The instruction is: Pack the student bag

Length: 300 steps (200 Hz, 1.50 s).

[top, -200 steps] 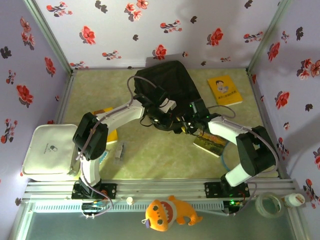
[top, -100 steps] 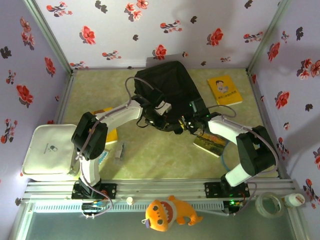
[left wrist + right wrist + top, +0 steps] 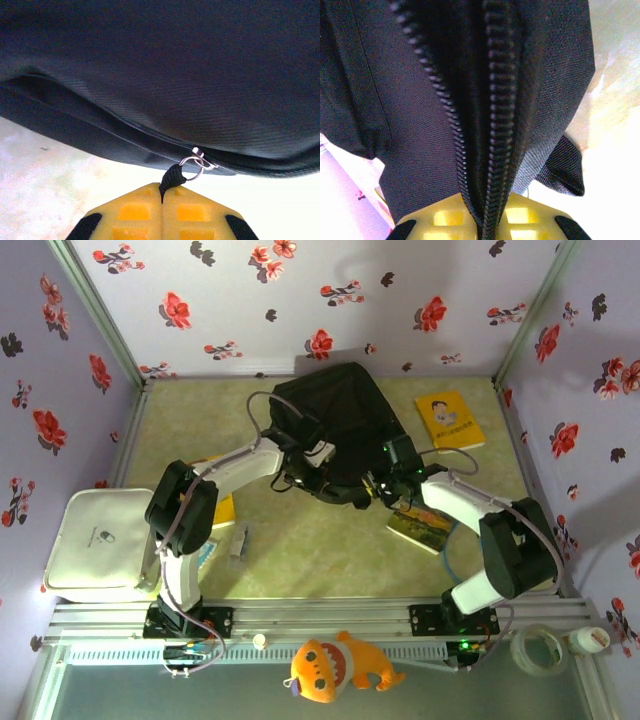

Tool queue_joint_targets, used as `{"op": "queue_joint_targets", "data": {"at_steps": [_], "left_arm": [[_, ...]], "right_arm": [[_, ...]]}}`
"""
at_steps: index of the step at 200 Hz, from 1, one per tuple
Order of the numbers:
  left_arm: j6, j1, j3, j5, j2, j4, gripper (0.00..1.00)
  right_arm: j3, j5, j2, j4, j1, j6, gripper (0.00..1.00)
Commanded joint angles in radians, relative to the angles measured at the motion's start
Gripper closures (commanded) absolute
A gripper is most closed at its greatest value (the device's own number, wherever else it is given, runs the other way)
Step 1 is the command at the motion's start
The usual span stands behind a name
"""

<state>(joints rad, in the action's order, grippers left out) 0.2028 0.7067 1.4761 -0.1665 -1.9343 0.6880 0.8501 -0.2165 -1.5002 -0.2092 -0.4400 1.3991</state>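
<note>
The student bag [image 3: 335, 415] is a black fabric backpack lying at the back middle of the table. My left gripper [image 3: 325, 478] is at its near edge. In the left wrist view its yellow fingers [image 3: 135, 210] are pressed together on a black cord zip pull [image 3: 172, 177], which hangs from a metal ring [image 3: 196, 165] on the bag's zip. My right gripper [image 3: 372, 488] meets the same near edge from the right. It [image 3: 487, 220] is shut on the bag's zip edge, with the rows of zip teeth [image 3: 495, 110] running up from between its fingers.
A yellow book [image 3: 449, 420] lies to the right of the bag. Another book [image 3: 422, 525] is under my right arm, and a yellow one [image 3: 222, 510] is under my left arm. A white hard case [image 3: 100, 540] sits at the left. An orange plush toy [image 3: 335, 665] lies on the front rail.
My right gripper has closed onto the bag's zip edge. My left gripper, still shut on the zip pull, has shifted slightly to the left.
</note>
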Motion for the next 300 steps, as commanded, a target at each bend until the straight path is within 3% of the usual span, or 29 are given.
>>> {"op": "queue_joint_targets", "data": {"at_steps": [1, 70, 108, 184, 199, 222, 241, 270, 300], "left_arm": [[-0.031, -0.043, 0.01, 0.081, -0.021, 0.039, 1.0], [-0.051, -0.1, 0.05, 0.189, -0.05, -0.026, 1.0], [-0.047, -0.138, 0.069, 0.197, -0.075, -0.074, 1.0], [0.01, -0.191, 0.101, 0.19, -0.108, -0.101, 1.0], [0.031, -0.203, 0.094, 0.19, -0.091, -0.101, 0.91], [0.066, -0.221, 0.066, 0.192, -0.035, -0.111, 0.67], [0.106, -0.252, 0.026, 0.192, 0.024, -0.126, 0.56], [0.183, -0.317, -0.056, 0.19, 0.128, -0.14, 0.47], [0.24, -0.373, -0.145, 0.163, 0.246, -0.149, 0.4]], "right_arm": [[0.006, 0.081, 0.043, -0.072, 0.021, -0.034, 0.89], [0.003, 0.094, 0.071, -0.087, 0.026, -0.053, 0.89], [0.003, 0.089, 0.078, -0.075, 0.03, -0.069, 0.89], [0.064, -0.051, -0.037, 0.067, -0.023, -0.092, 0.84], [0.086, -0.07, -0.066, 0.101, -0.044, -0.093, 0.8], [0.157, -0.115, -0.138, 0.147, -0.078, -0.128, 0.71], [0.24, -0.142, -0.206, 0.145, -0.106, -0.149, 0.65], [0.316, -0.146, -0.263, 0.129, -0.124, -0.16, 0.51], [0.32, -0.094, -0.209, 0.042, -0.12, -0.24, 0.39]]}}
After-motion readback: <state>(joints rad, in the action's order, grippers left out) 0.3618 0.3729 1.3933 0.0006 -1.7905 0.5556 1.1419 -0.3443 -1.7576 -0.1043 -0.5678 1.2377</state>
